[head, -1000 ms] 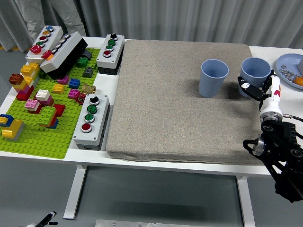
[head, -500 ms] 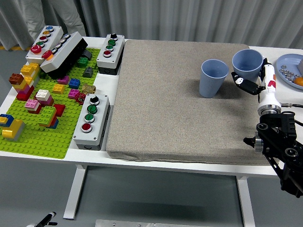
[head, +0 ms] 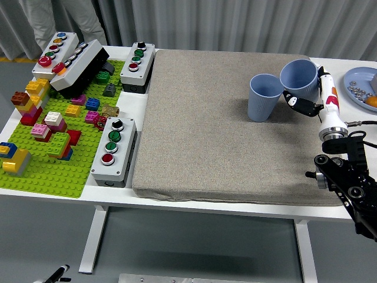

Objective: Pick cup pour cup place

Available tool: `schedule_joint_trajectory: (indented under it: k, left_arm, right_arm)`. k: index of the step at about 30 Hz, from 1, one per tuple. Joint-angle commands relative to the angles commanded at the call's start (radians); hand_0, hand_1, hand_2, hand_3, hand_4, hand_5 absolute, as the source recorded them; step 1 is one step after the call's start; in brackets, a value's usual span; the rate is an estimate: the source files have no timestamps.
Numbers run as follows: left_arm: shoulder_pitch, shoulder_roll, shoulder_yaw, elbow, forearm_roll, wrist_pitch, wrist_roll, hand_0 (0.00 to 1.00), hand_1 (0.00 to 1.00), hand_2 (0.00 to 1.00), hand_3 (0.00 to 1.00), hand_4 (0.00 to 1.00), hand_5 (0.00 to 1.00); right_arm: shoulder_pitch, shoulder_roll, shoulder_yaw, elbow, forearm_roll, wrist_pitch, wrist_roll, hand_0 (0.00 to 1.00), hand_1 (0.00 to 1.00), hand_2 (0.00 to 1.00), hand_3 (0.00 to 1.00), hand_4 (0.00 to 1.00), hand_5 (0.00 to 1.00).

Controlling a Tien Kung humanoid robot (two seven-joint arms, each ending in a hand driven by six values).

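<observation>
Two pale blue plastic cups over a beige-grey woven mat; bright green studded baseplate speckled with red, yellow, pink, blue bricks; grey boxes with red and green buttons.

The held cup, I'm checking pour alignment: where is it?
Head view, right side: the held cup is in the right hand, raised beside the standing cup.

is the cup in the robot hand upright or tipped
Tipped. The held blue cup leans left, its mouth angled toward the standing blue cup, gripped by the right robot hand. Contents: cannot tell.
</observation>
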Motion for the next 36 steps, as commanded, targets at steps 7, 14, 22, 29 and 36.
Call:
schedule_joint_trajectory:
  k: [7, 14, 22, 29, 36]
  left_arm:
    - [0.003, 0.0, -0.001, 0.0, 0.001, 0.0, 0.001, 0.842, 0.8, 0.881, 0.79, 0.635, 0.981]
    - [0.006, 0.001, 0.0, 0.0, 0.0, 0.0, 0.001, 0.842, 0.8, 0.88, 0.79, 0.635, 0.981]
    - [0.004, 0.002, -0.001, 0.0, 0.0, 0.0, 0.0, 0.842, 0.799, 0.88, 0.79, 0.635, 0.981]
    - [0.003, 0.001, -0.002, 0.0, 0.001, 0.001, 0.0, 0.842, 0.8, 0.881, 0.79, 0.637, 0.982]
    - [0.002, 0.001, -0.002, 0.0, -0.001, 0.001, -0.001, 0.842, 0.799, 0.88, 0.79, 0.637, 0.981]
  right_arm:
    - [-0.001, 0.0, 0.006, -0.004, -0.003, 0.0, -0.001, 0.772, 0.654, 0.576, 0.636, 0.635, 0.002]
    - [0.005, -0.008, 0.009, -0.006, -0.046, 0.0, -0.015, 0.773, 0.655, 0.578, 0.636, 0.636, 0.002]
    - [0.02, -0.019, 0.011, 0.003, -0.099, 0.0, -0.035, 0.773, 0.656, 0.578, 0.635, 0.635, 0.002]
    - [0.017, -0.013, 0.012, 0.005, -0.156, 0.0, -0.054, 0.775, 0.657, 0.579, 0.634, 0.635, 0.002]
    - [0.018, -0.013, 0.021, 0.002, -0.225, 0.0, -0.071, 0.775, 0.656, 0.579, 0.633, 0.634, 0.002]
